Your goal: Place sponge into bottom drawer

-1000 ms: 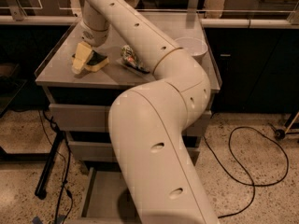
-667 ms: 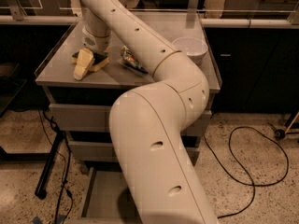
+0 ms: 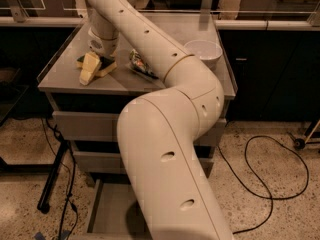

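The sponge (image 3: pixel 107 66), pale yellow with a dark green face up, lies on the grey cabinet top (image 3: pixel 65 76) near its left front. My gripper (image 3: pixel 89 68) hangs from the wrist at a slant down onto the sponge, low over the top and touching or almost touching the sponge. The bottom drawer (image 3: pixel 111 210) is pulled out near the floor; part of its plain grey floor shows, and my arm hides the rest.
A crushed printed can (image 3: pixel 141 65) lies just right of the sponge. A white bowl (image 3: pixel 202 49) stands at the back right. My arm (image 3: pixel 165 149) fills the middle of the view. Cables (image 3: pixel 260 184) and a black stand leg (image 3: pixel 52 176) lie on the floor.
My gripper has come down a little onto the sponge. The sponge, can and bowl have not moved.
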